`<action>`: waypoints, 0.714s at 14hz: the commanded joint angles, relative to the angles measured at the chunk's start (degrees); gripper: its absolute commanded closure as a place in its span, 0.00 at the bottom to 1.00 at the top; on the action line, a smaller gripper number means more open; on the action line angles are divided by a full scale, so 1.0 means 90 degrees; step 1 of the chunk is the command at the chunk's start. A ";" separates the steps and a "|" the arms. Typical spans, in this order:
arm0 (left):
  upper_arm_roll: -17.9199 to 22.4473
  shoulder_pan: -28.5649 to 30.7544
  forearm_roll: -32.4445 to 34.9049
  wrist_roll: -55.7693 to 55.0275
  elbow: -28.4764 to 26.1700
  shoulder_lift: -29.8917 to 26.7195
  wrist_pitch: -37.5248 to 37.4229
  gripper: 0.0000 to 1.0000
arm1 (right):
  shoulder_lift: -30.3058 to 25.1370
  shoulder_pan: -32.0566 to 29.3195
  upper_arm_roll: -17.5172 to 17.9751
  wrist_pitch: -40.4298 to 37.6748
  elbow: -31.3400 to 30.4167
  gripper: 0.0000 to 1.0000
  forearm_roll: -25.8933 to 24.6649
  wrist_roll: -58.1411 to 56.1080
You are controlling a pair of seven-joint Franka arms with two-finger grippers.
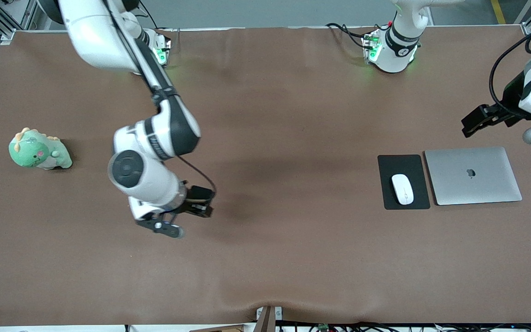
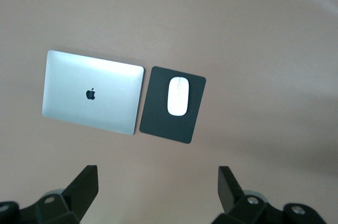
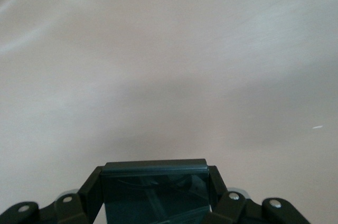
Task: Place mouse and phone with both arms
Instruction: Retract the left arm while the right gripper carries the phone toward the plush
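Lengthwise, the mouse (image 1: 402, 189) lies on the mouse pad (image 1: 404, 162) beside the laptop (image 1: 473, 175), its long axis running toward the front camera. Above the bare desk (image 1: 293, 253), the right tool (image 1: 191, 216) clamps the phone (image 3: 154, 187). The left tool (image 2: 156, 195), near the laptop, gapes wide.

The only sign is a dark apple logo on the lid of the flat silver closed laptop (image 1: 473, 175), and it shows in both the front view and the left wrist view. No words or numbers can be read.
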 commanded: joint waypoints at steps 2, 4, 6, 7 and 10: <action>-0.0063 0.0024 -0.0337 0.0138 -0.0204 -0.0213 -0.0113 0.00 | -0.0849 -0.0783 0.0110 -0.0149 -0.1155 1.00 0.0120 -0.1094; -0.0063 -0.0025 -0.0407 0.0196 -0.0145 0.0049 -0.0113 0.00 | -0.0849 -0.1224 0.0101 -0.0491 -0.1156 1.00 0.0081 -0.1515; -0.0082 -0.0094 -0.0397 0.0206 -0.0126 0.0197 -0.0093 0.00 | -0.0859 -0.1623 0.0091 -0.0570 -0.1263 1.00 0.0042 -0.2109; -0.0111 -0.0103 -0.0407 0.0216 -0.0097 0.0236 -0.0093 0.00 | -0.0839 -0.1809 0.0091 -0.0571 -0.1302 1.00 -0.0046 -0.2373; -0.0131 -0.0113 -0.0417 0.0216 -0.0106 0.0236 -0.0074 0.00 | -0.0839 -0.2191 0.0091 -0.0464 -0.1575 1.00 -0.0514 -0.2795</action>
